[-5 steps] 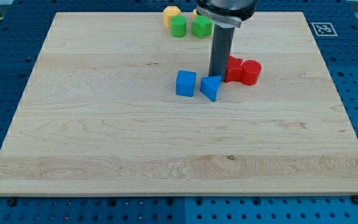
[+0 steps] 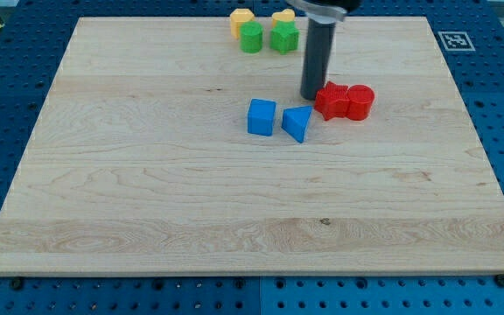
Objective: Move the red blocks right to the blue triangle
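Observation:
Two red blocks sit side by side right of the board's centre: a star-like red block (image 2: 330, 100) and a red cylinder (image 2: 360, 101), touching each other. The blue triangle (image 2: 297, 122) lies just below-left of them, with a small gap to the red star-like block. A blue cube (image 2: 262, 116) sits left of the triangle. My tip (image 2: 311, 96) is down on the board, at the left edge of the red star-like block and above the blue triangle.
At the view's top stand two yellow blocks (image 2: 241, 18) (image 2: 283, 17) and two green blocks (image 2: 251, 38) (image 2: 284, 38). The wooden board (image 2: 147, 192) lies on a blue perforated table. A tag (image 2: 452, 40) is at the board's top right.
My tip has moved across the board, away from the blue triangle. The red blocks now sit slightly further right and close to the rod.

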